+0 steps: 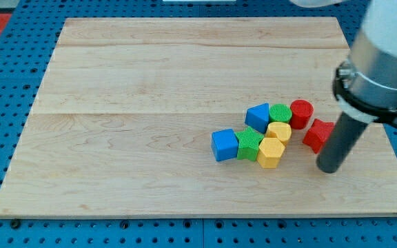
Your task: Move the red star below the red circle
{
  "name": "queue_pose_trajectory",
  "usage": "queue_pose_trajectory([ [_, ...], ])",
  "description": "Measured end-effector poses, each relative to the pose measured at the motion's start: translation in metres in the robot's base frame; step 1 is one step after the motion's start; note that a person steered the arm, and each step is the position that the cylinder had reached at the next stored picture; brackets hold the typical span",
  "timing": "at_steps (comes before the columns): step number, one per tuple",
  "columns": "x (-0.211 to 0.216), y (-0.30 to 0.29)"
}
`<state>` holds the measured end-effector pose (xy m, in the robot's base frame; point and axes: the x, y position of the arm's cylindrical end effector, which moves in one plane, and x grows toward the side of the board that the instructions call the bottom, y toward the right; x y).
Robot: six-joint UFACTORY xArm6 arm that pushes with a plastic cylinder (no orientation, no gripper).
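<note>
The red star (316,135) lies on the wooden board (150,103) at the view's right, just below and to the right of the red circle (301,113). My tip (327,167) rests on the board right beside the star, at its lower right; the dark rod covers the star's right edge. The star and the circle nearly touch.
A cluster lies left of the red circle: a green circle (280,114), a blue triangular block (258,117), a yellow block (278,131), a yellow hexagon (271,152), a green block (251,145) and a blue cube (224,145). The board's right edge is near the rod.
</note>
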<state>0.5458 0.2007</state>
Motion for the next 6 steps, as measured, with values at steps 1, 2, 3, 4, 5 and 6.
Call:
queue_pose_trajectory([
  [1, -0.028, 0.066],
  [2, -0.065, 0.058],
  [3, -0.064, 0.009],
  [4, -0.070, -0.017],
  [5, -0.094, 0.002],
  [6, -0.130, 0.029],
])
